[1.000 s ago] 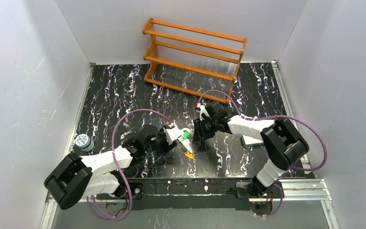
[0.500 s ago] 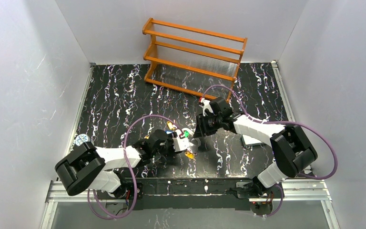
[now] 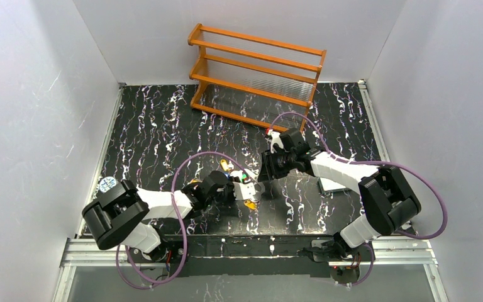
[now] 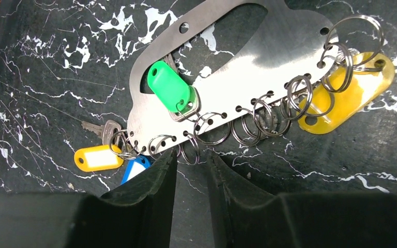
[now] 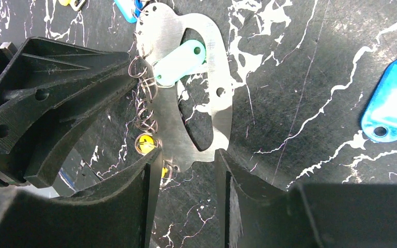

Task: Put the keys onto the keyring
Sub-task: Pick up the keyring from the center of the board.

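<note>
With the keyring point(image 4: 248, 72), a steel plate edged with split rings point(image 4: 209, 129), flat on the table point(image 4: 41, 62) at frame centre, the left tool point(image 4: 191, 157), jaws narrowly apart and empty, should nip one ring squarely while the right tool point(image 5: 186, 155), jaws part open and empty, hovers near the plate's end.

The top camera looks steeply down from above and behind the arms. It is far from the metal plate point(image 3: 246, 189), which sits small near mid-frame with the wooden rack point(image 3: 258, 75) beyond it. The left wrist camera hangs close over the plate, facing down at its long ringed edge. The right wrist camera, equally near, looks down along the plate from one narrow end. All three views share the plate.
</note>
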